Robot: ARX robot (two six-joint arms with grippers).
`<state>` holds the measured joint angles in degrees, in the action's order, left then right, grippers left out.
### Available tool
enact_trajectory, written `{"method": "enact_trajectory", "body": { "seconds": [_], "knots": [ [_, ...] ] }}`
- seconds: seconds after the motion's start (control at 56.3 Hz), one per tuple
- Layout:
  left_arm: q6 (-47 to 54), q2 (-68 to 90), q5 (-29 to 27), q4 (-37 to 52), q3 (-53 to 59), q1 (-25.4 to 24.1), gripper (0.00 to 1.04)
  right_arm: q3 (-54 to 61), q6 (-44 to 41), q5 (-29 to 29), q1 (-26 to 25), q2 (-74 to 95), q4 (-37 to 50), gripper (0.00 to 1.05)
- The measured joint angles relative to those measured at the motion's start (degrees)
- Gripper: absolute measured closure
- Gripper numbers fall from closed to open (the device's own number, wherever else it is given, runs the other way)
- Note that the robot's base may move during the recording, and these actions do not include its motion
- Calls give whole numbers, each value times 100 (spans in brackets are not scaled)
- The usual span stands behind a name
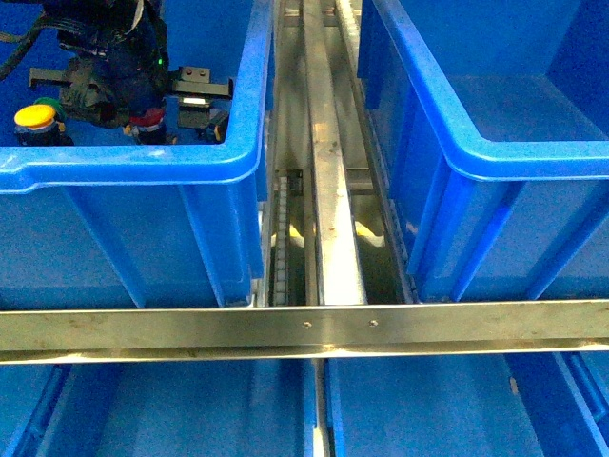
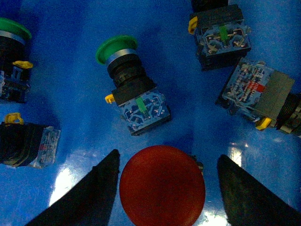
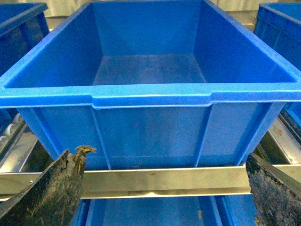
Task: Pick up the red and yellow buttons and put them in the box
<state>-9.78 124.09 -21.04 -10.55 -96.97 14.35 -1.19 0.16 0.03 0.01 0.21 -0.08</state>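
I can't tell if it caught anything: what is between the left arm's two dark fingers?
The red button, cap up, lies between the open fingers in the left wrist view, not gripped.

Red button (image 2: 162,186): cap hides its body, clipped by wrist frame edge. Front view: left tool (image 1: 143,107) covers most of it.
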Motion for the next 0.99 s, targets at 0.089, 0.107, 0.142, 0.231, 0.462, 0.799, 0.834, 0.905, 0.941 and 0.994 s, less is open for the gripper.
{"method": "enact_trajectory", "body": {
  "seconds": [0.089, 0.107, 0.142, 0.231, 0.462, 0.799, 0.834, 0.905, 0.941, 0.994],
  "knots": [
    [-20, 0, -26, -24, -9, 2, 59, 0, 0, 0, 0, 0, 0, 6],
    [-20, 0, -28, -33, -9, 2, 62, 0, 0, 0, 0, 0, 0, 6],
    [-22, 0, -44, -35, -9, 2, 67, 0, 0, 0, 0, 0, 0, 6],
    [-20, 0, -50, -31, -9, 0, 70, 0, 0, 0, 0, 0, 0, 6],
    [-20, -131, 17, 136, 212, -39, 70, 0, 0, 0, 0, 0, 0, 6],
    [-533, -1906, 1119, 1045, 1482, -411, 70, 0, 0, 0, 0, 0, 0, 6],
    [-619, -2170, 1349, 1196, 1663, -481, 70, 0, 0, 0, 0, 0, 0, 6],
    [-868, -2675, 1867, 1401, 1987, -645, 70, 0, 0, 0, 0, 0, 0, 6],
    [-1117, -2988, 2282, 1639, 2223, -769, 70, 0, 0, 0, 0, 0, 0, 6],
    [-1370, -3268, 2697, 2050, 2498, -892, 71, 0, 0, 0, 0, 0, 0, 6]
  ]
}}
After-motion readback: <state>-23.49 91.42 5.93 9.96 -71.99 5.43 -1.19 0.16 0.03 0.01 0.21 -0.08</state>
